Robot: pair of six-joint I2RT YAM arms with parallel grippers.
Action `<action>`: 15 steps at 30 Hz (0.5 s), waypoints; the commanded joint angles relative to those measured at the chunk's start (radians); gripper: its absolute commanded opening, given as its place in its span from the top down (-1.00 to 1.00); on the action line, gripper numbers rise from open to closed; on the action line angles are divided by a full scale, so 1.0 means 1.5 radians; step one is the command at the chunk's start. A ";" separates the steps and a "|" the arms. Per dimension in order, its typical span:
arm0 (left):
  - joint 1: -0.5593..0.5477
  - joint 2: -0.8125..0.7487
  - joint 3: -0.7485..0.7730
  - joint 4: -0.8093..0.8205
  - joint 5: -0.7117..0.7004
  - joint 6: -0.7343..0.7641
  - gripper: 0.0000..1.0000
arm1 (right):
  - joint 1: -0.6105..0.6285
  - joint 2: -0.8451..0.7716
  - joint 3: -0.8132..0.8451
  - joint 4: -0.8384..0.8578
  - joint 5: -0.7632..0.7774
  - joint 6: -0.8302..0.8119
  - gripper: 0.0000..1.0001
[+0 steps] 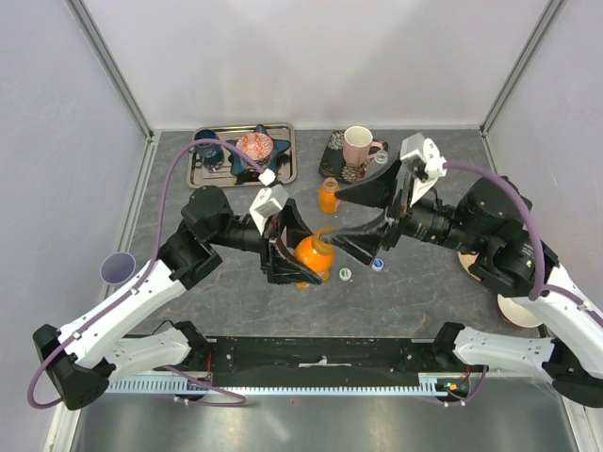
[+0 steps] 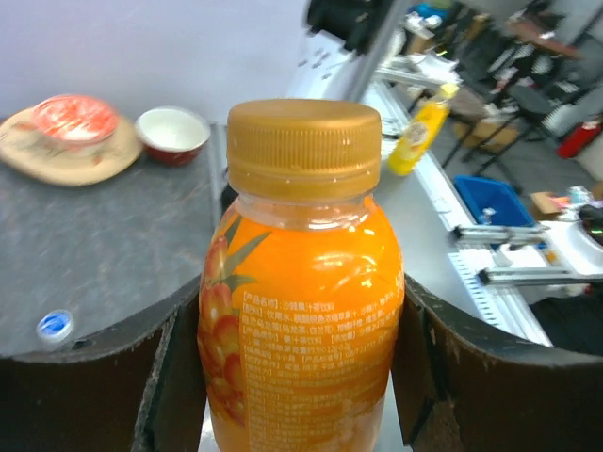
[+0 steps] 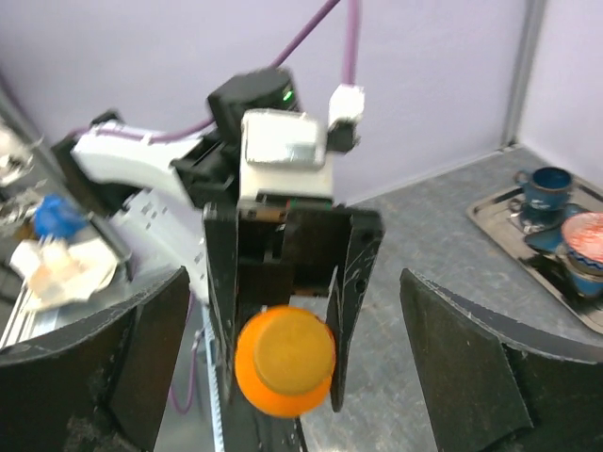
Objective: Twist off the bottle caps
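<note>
Left jaws: pinching an orange bottle (image 2: 301, 320) by its body, one dark finger (image 2: 89, 386) pressed to each side of the label. The bottle's cap (image 2: 303, 146), a dull orange-gold, sits screwed on, and the neck ring below it is visible. In the top view the bottle is held over the middle of the tabletop (image 1: 236, 301), just ahead of the arm bases, with its capped end turned toward the right arm. Its base is well clear of the tabletop.

Right jaws: spread wide and holding nothing. The right wrist view looks straight at the cap's flat top, which appears between the two open fingers (image 3: 471, 377) and beyond their tips. From above, the nearer fingertip comes close beside the cap; contact cannot be told.

A second orange bottle (image 1: 328, 196) stands upright just behind the held one, beside the far right finger, with its cap off.

Two loose caps lie on the tabletop just right of the held bottle: a white-green cap (image 1: 345, 274) and, a little farther right, a blue cap (image 1: 378, 265). They lie apart from each other.

At the far edge, a metal tray (image 1: 287, 174) of crockery sits to the left and a pink mug (image 1: 357, 144) to the right. A purple cup (image 1: 118, 267) stands at the left margin.
</note>
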 commanded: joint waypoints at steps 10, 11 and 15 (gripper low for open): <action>-0.113 -0.068 0.002 -0.168 -0.656 0.291 0.31 | 0.003 0.076 0.061 -0.050 0.329 0.214 -0.85; -0.120 -0.068 0.001 -0.168 -0.705 0.300 0.31 | 0.003 0.088 0.059 -0.056 0.337 0.222 -0.84; -0.138 -0.075 -0.006 -0.163 -0.784 0.317 0.31 | 0.002 0.109 0.048 -0.056 0.343 0.245 -0.79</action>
